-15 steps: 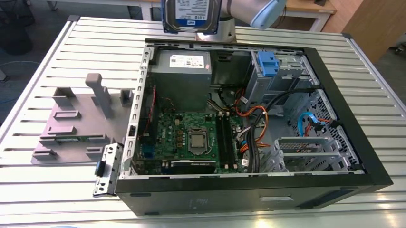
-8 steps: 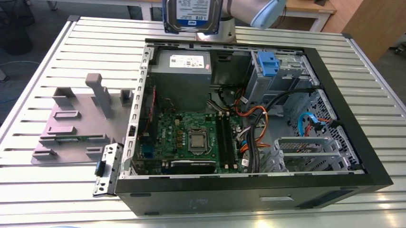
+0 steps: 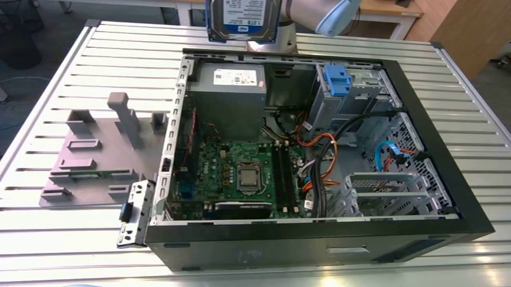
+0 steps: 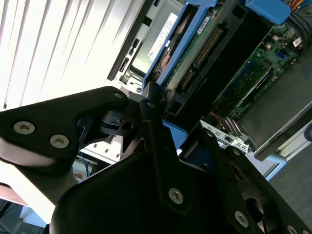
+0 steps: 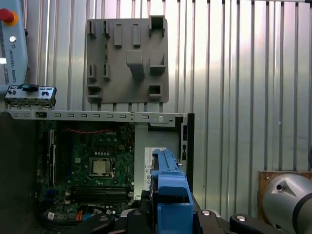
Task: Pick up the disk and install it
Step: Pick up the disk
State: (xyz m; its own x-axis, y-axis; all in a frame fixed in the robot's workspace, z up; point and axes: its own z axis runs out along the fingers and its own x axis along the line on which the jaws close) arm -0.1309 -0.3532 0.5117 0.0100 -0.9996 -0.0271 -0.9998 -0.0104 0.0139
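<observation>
The hand [image 5: 173,218] is closed on the disk [image 3: 242,17], with black fingers [image 4: 157,127] pressing on the blue rails along the disk's edges. The grip on the rails looks deliberate, since they give firm plastic to squeeze and spare the silver body and the circuit side. In the exterior view the disk hangs in the air with its blue-and-white label facing the camera. It sits above the far wall of the open computer case [image 3: 447,179], over the desk [image 3: 64,257] edge at the top of that view and just beside the grey arm [image 3: 335,15]. It is carried high, apparently to keep it clear of the case walls and the cables inside.

The case lies on its side in the middle of the desk with its interior open upward, which leaves every bay reachable from above. Inside, the grey power supply [image 3: 227,89] sits against the far wall. The drive cage with a blue latch [image 3: 335,81] stands beside it, toward the exterior view's right. The motherboard [image 3: 239,173] covers the floor nearer the camera. The disk is not in any bay, so I judge the pick-up done and the install not yet done.

A grey moulded fixture [image 3: 96,155] lies on the desk at the exterior view's left. A loose metal bracket [image 3: 134,213] leans at the case's near corner.
</observation>
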